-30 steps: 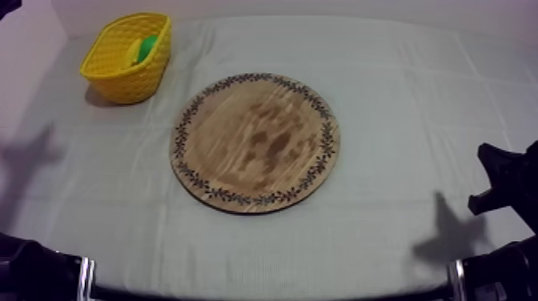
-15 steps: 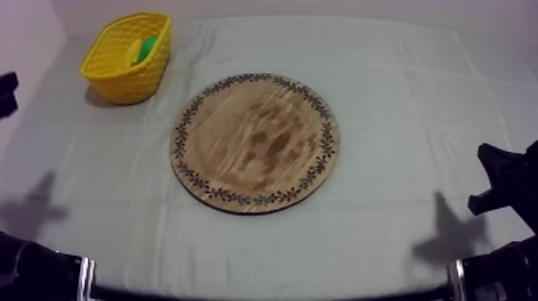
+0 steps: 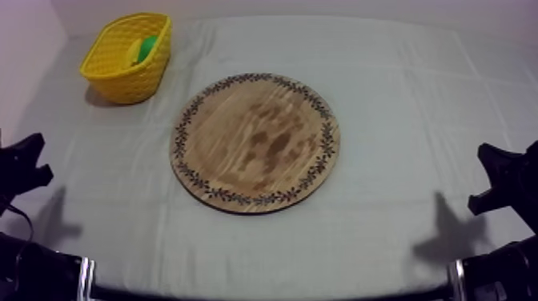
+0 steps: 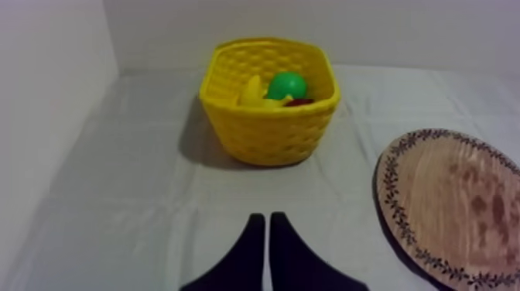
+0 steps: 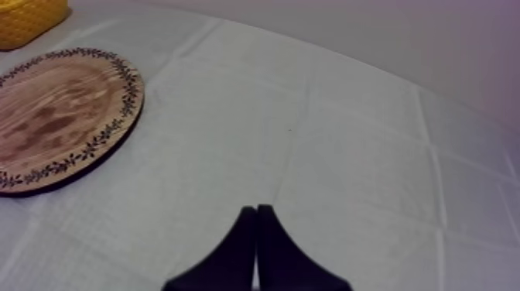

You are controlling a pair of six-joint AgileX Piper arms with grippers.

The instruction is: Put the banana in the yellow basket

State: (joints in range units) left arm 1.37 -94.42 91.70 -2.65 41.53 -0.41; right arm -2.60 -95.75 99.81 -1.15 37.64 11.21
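The banana lies inside the yellow basket at the bench's far left corner, next to a green fruit and a small red fruit. The round wooden board sits bare at mid-bench. The left pincer hangs well above the bench at the left edge, clenched on nothing and aimed at the basket. The right pincer hovers well above the bench at the right edge, also clenched empty, over cloth beside the board.
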